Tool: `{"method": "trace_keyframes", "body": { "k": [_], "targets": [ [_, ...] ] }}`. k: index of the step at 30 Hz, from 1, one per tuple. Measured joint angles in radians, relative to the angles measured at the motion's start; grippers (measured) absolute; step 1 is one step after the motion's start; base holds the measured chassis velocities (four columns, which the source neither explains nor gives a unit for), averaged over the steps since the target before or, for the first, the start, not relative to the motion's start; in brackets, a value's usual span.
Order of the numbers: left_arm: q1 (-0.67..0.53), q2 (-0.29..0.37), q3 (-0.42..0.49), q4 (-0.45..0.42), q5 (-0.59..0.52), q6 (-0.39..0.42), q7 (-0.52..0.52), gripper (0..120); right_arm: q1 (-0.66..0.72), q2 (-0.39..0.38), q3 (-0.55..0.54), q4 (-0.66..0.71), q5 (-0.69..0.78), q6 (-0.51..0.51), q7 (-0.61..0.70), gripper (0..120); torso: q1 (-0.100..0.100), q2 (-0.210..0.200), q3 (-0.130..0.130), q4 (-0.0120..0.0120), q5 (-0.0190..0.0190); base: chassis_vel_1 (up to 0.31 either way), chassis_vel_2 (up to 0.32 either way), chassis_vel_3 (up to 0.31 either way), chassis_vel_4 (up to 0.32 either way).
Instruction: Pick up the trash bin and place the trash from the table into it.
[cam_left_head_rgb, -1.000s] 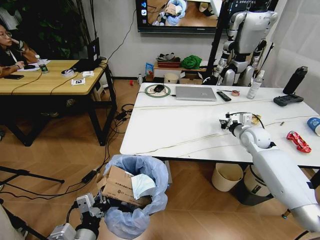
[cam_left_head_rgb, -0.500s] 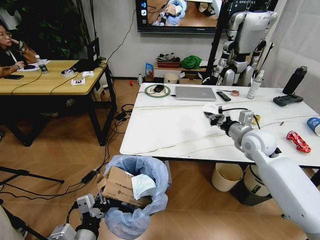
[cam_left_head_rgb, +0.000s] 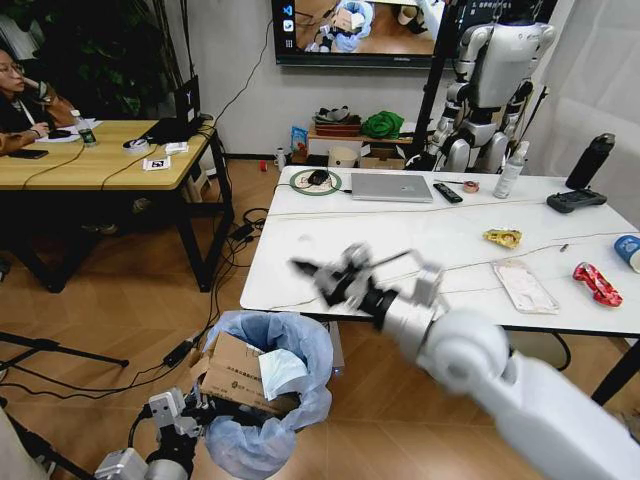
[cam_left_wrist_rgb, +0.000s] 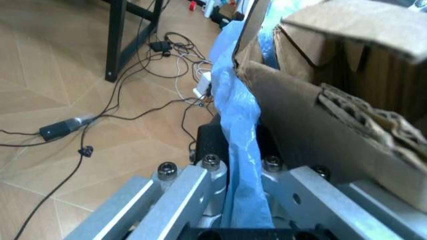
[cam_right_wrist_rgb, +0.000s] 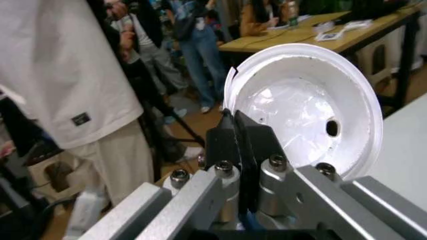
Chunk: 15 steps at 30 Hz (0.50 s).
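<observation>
Right gripper (cam_right_wrist_rgb: 235, 150) is pinching a white plastic lid (cam_right_wrist_rgb: 307, 107) above the table (cam_left_head_rgb: 330, 270) edge; left gripper (cam_left_wrist_rgb: 230, 170) clamps the trash bin (cam_left_head_rgb: 275, 395) bag rim.

Head view looks forward and down from above over the table (cam_left_head_rgb: 330, 250) and the trash bin (cam_left_head_rgb: 262, 400). Left wrist view sits tight against the bin's blue bag (cam_left_wrist_rgb: 237, 135), shared with head view. Right wrist view faces close along its fingers toward the room.

Wood-plank floor (cam_left_head_rgb: 120, 300), pale wall (cam_left_head_rgb: 230, 60), wooden desk (cam_left_head_rgb: 90, 155), probably a wall screen (cam_left_head_rgb: 350, 30).
</observation>
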Motion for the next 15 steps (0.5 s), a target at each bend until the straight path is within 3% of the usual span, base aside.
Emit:
{"method": "trace_keyframes", "body": {
  "k": [7, 15],
  "targets": [
    [0.0, -0.007, -0.006, -0.001, 0.001, 0.001, 0.0, 0, -0.002, 0.008, -0.104, 0.01, -0.01, 0.041, -0.042, 0, 0.0, 0.0, 0.0, 0.0, 0.0001, 0.0, 0.0, 0.0, 0.0],
    [0.004, -0.014, -0.006, -0.014, 0.004, 0.002, 0.001, 0, -0.035, 0.006, -0.156, -0.023, -0.081, 0.013, -0.034, 0, 0.0, 0.0, 0.0, 0.0, 0.0001, 0.0, 0.0, 0.0, 0.0]
  ]
}}
